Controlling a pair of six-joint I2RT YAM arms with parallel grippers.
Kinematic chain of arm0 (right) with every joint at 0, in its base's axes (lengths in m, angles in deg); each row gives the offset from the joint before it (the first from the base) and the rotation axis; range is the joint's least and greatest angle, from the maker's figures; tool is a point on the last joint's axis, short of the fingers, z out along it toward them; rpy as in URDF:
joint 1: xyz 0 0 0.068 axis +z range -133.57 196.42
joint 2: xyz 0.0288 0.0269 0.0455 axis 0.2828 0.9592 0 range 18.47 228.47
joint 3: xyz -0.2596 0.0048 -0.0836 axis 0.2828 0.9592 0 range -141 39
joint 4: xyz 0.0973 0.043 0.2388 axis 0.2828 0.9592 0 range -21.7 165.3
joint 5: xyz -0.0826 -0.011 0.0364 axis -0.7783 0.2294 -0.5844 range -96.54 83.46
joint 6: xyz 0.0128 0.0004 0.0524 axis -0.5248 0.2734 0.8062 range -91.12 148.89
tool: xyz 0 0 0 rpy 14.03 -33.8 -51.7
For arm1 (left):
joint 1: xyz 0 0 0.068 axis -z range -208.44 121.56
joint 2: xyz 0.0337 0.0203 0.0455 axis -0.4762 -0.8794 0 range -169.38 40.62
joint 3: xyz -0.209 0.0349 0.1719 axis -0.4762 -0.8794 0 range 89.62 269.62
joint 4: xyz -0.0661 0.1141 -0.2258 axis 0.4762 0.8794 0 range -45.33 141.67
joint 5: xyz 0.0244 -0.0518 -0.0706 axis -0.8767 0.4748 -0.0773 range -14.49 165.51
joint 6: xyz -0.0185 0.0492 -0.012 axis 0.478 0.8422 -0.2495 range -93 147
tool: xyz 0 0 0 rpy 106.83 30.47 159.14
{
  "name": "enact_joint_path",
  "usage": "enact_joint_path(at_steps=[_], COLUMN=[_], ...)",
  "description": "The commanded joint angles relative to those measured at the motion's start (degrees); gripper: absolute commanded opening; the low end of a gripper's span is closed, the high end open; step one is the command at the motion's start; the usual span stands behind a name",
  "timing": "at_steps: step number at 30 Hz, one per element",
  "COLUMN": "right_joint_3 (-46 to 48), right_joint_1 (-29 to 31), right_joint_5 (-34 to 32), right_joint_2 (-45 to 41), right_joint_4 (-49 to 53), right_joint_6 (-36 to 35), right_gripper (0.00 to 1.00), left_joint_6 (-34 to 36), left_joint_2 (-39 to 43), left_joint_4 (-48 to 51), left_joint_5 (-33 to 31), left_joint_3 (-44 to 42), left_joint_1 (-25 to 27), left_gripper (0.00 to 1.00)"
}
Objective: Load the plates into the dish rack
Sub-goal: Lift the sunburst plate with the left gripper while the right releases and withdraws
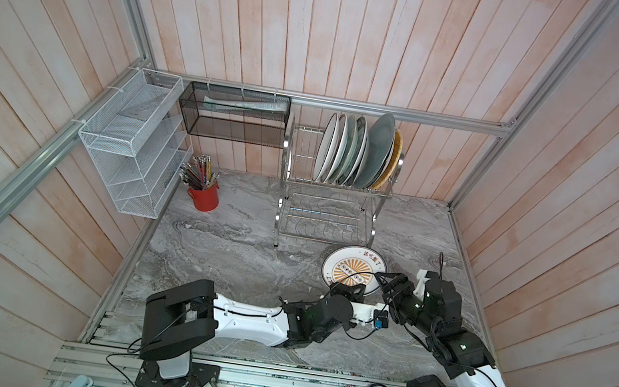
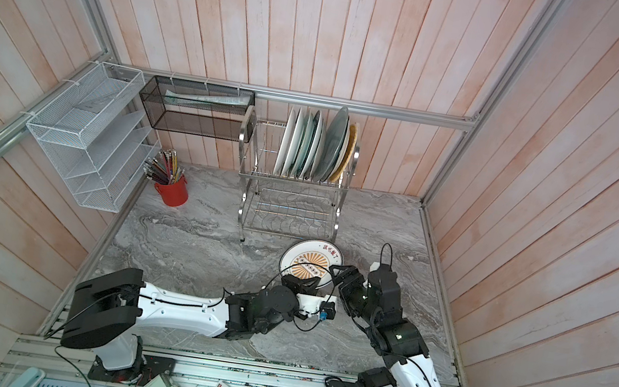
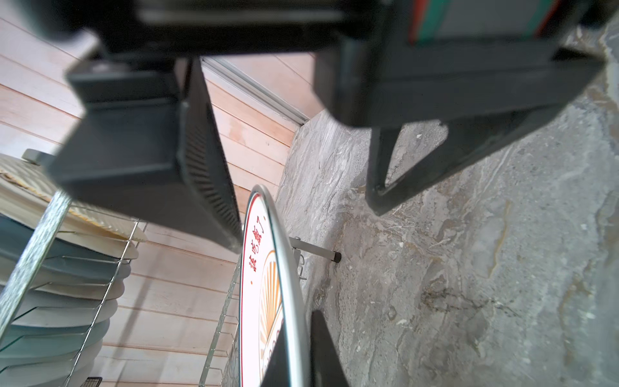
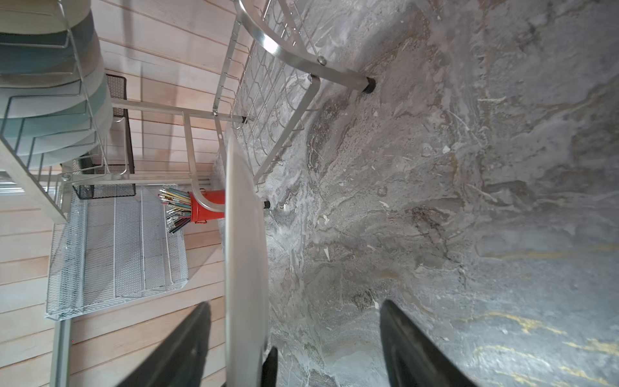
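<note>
Left wrist view: left end effector (image 3: 298, 338) closed on the near rim of the orange-sunburst plate (image 3: 261, 268), plate tilted steeply, almost edge-on to the lens. Principal hazard: slip or swivel within a single narrow pinch on a glazed rim, then a drop onto the surface (image 3: 435, 268); cause, most of the plate's weight hanging beyond the grip. Second hazard, right wrist view: right end effector (image 4: 294, 303) open, fingers (image 4: 181, 351) straddling the plate with no visible contact; risk of clipping the rim on a crooked withdrawal and levering it out of the left grip. Third hazard, top view: dish rack (image 1: 320, 221) upper tier crowded toward its right end with racked plates (image 1: 348, 150); risk of striking a neighbour or a divider prong through a misjudged slot. Position: plate reaching from the left end effector toward the rack, just in front of the lower tier, right end effector at its right-hand rim. Contact of the far edge with the surface not discernible. Lower tier apparently bare.
</note>
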Motion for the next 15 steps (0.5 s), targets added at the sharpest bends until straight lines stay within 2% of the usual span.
enact_joint_path(at_steps=[1, 9, 15], right_joint_3=[-3.8, -10.7, -11.7], right_joint_1=[0.3, 0.1, -0.4], right_joint_5=[-2.7, -10.2, -10.5], right_joint_2=[0.8, 3.7, 3.5], right_joint_4=[-0.4, -2.4, -9.7], right_joint_6=[-3.1, -10.8, -19.7], right_gripper=[0.98, 0.98, 0.98], left_joint_6=[-4.0, -15.5, -28.3], left_joint_2=[4.3, 18.3, 34.5], left_joint_4=[0.1, 11.1, 25.8], left_joint_5=[2.2, 9.6, 20.0], left_joint_3=[-1.8, -7.8, -10.5], left_joint_1=[1.0, 3.5, 5.1], left_gripper=[0.00, 0.00, 0.00])
